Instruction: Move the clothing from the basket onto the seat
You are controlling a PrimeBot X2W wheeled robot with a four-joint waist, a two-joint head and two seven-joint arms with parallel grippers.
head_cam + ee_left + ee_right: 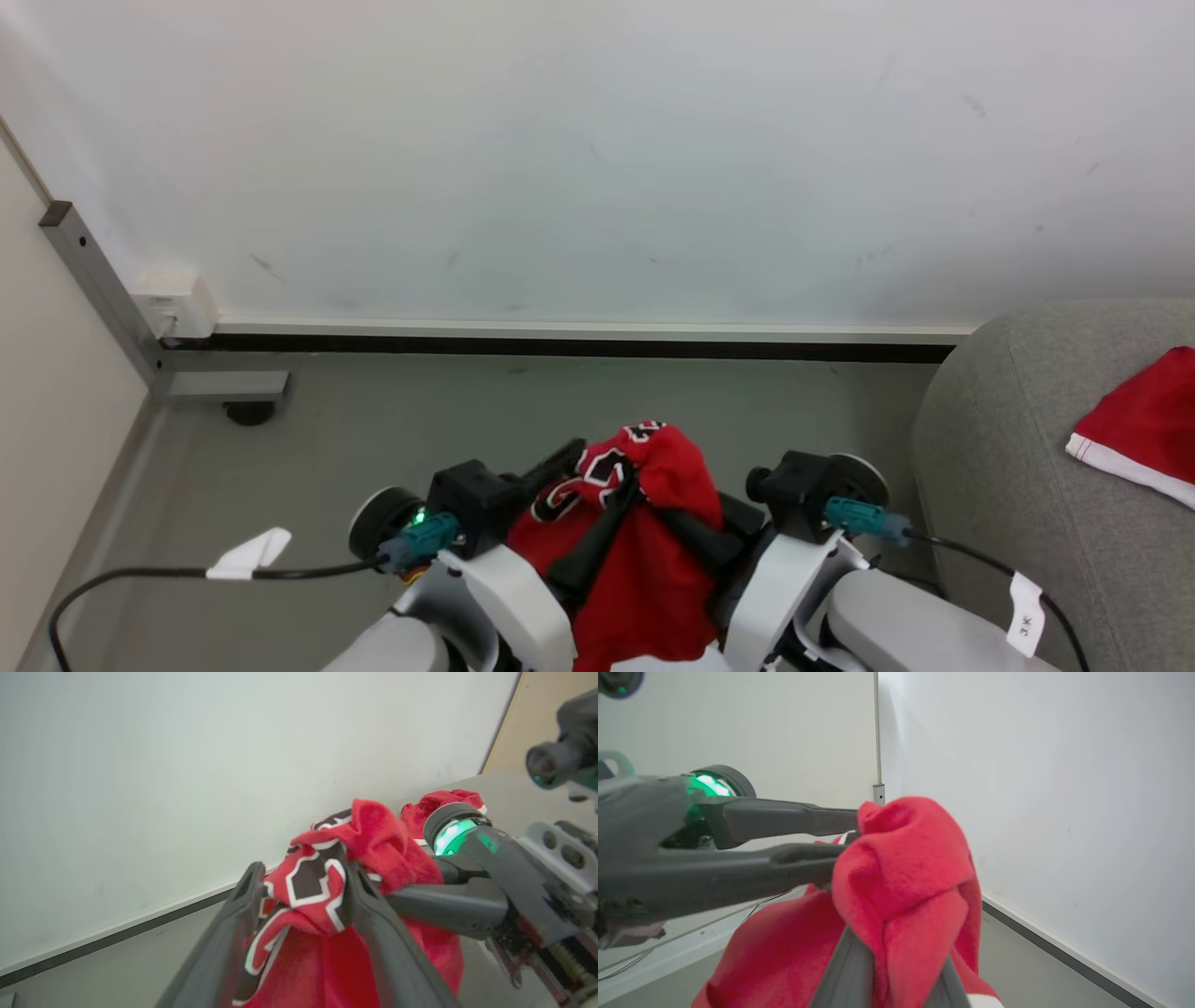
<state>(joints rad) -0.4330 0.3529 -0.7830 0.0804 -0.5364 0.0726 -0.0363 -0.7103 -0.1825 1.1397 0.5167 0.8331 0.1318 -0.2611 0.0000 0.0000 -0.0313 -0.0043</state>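
Progress stands at partial: one red garment (1144, 420) with white trim already lies on the grey sofa (1008, 485) at my right. A second piece, a red jersey (644, 560) with black-and-white lettering, hangs bunched between both arms above the floor (373, 439), clear of the sofa. My right gripper (896, 970) has its fingers pressed together on a fold of the jersey. My left gripper (303, 872) has its fingers spread, with cloth lying loosely between them. Remaining, in my judgement: carry the jersey rightward over the sofa and release it. How many pieces remain to fetch I cannot tell.
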